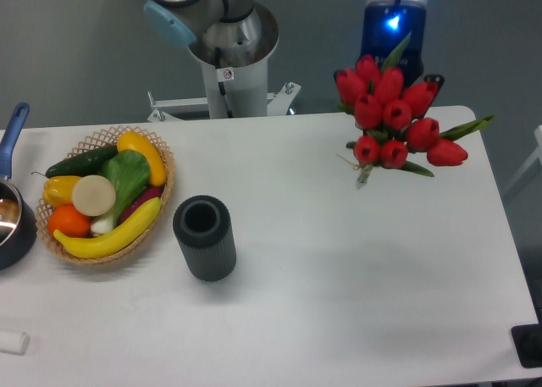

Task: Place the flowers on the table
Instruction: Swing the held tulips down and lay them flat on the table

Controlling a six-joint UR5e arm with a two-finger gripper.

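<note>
One gripper (391, 61) behind flowers (394, 116), apparently holding them above table (356, 260), jaws hidden

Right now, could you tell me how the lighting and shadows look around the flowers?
Fixed camera view: even, soft light; only a faint diffuse shadow on the table below the flowers; a blue indicator glows brightly on the arm behind them; no strong glare, focus reasonably sharp.

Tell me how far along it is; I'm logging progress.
Done: the flowers are out of the dark vase and in the air. In hand: the gripper carries them over the table. The fingers are hidden behind the blooms. Left: lowering and releasing.
</note>
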